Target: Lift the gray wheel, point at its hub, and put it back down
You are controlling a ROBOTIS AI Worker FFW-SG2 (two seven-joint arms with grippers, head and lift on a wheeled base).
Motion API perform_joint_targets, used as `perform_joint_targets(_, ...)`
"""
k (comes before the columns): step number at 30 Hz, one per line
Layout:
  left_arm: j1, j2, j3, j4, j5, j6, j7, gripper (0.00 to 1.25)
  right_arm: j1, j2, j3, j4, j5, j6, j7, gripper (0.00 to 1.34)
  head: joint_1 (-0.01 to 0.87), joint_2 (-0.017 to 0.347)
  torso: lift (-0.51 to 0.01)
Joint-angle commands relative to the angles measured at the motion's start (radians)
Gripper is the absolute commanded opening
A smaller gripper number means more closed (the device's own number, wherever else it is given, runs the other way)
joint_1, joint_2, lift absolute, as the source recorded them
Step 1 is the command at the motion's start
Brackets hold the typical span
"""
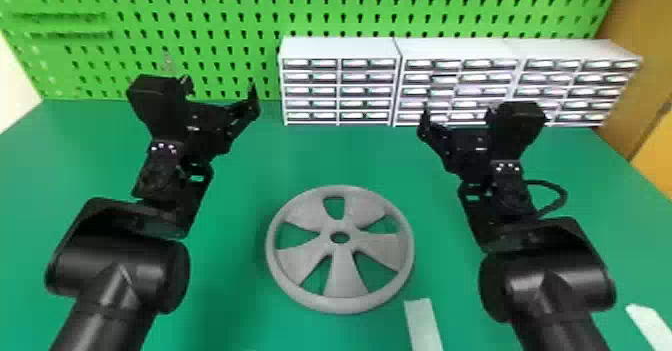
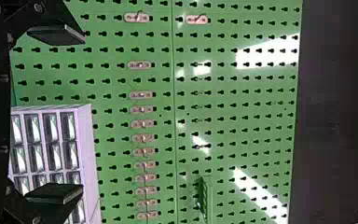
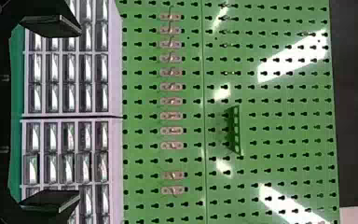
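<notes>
Left pincer (image 2: 82, 113), right pincer (image 3: 79, 112) gape wide, empty; wheel (image 1: 342, 275) lies between and below them on desk (image 1: 345, 155); lift, pointing, lowering likely remain.

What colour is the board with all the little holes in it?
The pegboard is bright green, best seen in the head view.
</notes>
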Motion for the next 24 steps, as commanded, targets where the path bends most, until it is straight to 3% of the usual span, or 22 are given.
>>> perform_joint_targets(1,-0.005,0.0,0.002,0.001,0.003,0.001,0.001,1.09,-0.014,-0.003,-0.003,0.0,-0.006,0.004,0.0,1.25,0.692,0.048,-0.088)
perform_joint_targets(8,-0.069,0.003,0.002,0.001,0.036,-0.001,0.001,1.09,-0.077,-0.012,-0.003,0.0,-0.023,-0.003,0.0,1.25,0.692,0.048,-0.088)
perform_joint_targets(18,-0.252,0.017,-0.012,0.013,0.055,-0.021,0.001,1.09,-0.232,-0.029,-0.002,0.0,-0.023,-0.046,-0.002,1.26,0.692,0.048,-0.088)
perform_joint_targets(24,-0.322,0.017,-0.013,0.015,0.056,-0.027,0.003,1.09,-0.303,-0.039,0.007,0.0,-0.02,-0.069,-0.002,1.26,0.692,0.048,-0.088)
